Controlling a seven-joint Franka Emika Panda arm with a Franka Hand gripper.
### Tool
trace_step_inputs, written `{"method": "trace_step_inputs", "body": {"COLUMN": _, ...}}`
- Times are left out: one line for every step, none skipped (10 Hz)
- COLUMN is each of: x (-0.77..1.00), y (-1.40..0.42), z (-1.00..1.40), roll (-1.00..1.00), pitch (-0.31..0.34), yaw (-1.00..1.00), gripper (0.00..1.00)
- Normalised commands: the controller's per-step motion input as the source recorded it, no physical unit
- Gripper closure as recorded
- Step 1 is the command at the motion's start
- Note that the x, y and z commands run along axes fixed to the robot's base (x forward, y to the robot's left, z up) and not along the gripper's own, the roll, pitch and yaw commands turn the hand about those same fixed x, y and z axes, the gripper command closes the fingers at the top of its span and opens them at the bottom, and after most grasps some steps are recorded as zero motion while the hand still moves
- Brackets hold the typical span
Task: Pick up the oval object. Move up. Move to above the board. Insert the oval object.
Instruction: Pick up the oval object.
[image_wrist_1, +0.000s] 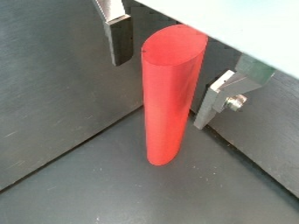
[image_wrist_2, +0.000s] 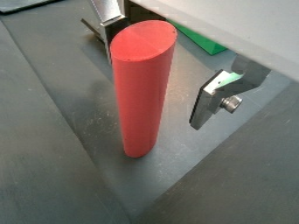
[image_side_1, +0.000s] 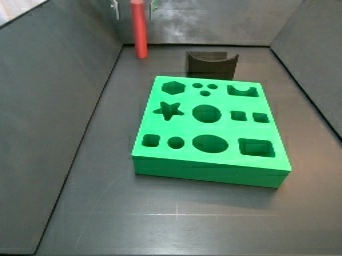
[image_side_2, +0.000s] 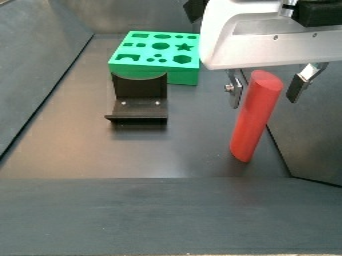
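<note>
Spread wide, the gripper (image_side_2: 267, 78) hangs around the top of the oval object (image_side_2: 253, 116), its silver fingers (image_wrist_1: 222, 94) standing clear of the red rod on either side with a visible gap in both wrist views, so nothing is clamped. Across the dark floor lies the board (image_side_1: 210, 130), a thick bright green slab with star, hexagon, round, oval and square holes cut in its top; it sits flat and well apart from the rod, filling the middle of a side view and lying at the back, just left of centre, in a side view (image_side_2: 158, 53). Next in size, the oval object (image_wrist_1: 170, 94) stands upright on its lower end on the floor, smooth and plain red, its rounded oval top face (image_wrist_2: 143, 40) level with the dark finger pads. In a side view (image_side_1: 138, 27) the rod appears at the far end of the floor, close to the back wall, with the gripper (image_side_1: 134, 8) only partly in frame above it. Between rod and board stands the fixture (image_side_2: 138, 101), a dark L-shaped bracket on its base plate, just beside the near edge of the green slab (image_wrist_2: 205, 43) and untouched by the arm.
</note>
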Motion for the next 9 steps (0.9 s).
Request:
{"method": "trace_step_inputs", "body": {"x": 0.00, "y": 0.08, "z": 0.00, "roll": -0.01, "pitch": 0.000, "yaw": 0.00, "gripper": 0.00}}
{"method": "trace_step_inputs", "body": {"x": 0.00, "y": 0.00, "z": 0.00, "roll": 0.00, "pitch": 0.000, "yaw": 0.00, "gripper": 0.00}}
{"method": "trace_step_inputs", "body": {"x": 0.00, "y": 0.00, "z": 0.00, "roll": 0.00, "pitch": 0.000, "yaw": 0.00, "gripper": 1.00}}
{"method": "trace_step_inputs", "body": {"x": 0.00, "y": 0.00, "z": 0.00, "roll": 0.00, "pitch": 0.000, "yaw": 0.00, "gripper": 1.00}}
{"method": "trace_step_inputs", "body": {"x": 0.00, "y": 0.00, "z": 0.00, "roll": 0.00, "pitch": 0.000, "yaw": 0.00, "gripper": 1.00}}
{"method": "trace_step_inputs", "body": {"x": 0.00, "y": 0.00, "z": 0.00, "roll": 0.00, "pitch": 0.000, "yaw": 0.00, "gripper": 1.00}}
{"method": "trace_step_inputs", "body": {"x": 0.00, "y": 0.00, "z": 0.00, "roll": 0.00, "pitch": 0.000, "yaw": 0.00, "gripper": 1.00}}
{"method": "trace_step_inputs", "body": {"x": 0.00, "y": 0.00, "z": 0.00, "roll": 0.00, "pitch": 0.000, "yaw": 0.00, "gripper": 1.00}}
{"method": "trace_step_inputs", "body": {"x": 0.00, "y": 0.00, "z": 0.00, "roll": 0.00, "pitch": 0.000, "yaw": 0.00, "gripper": 1.00}}
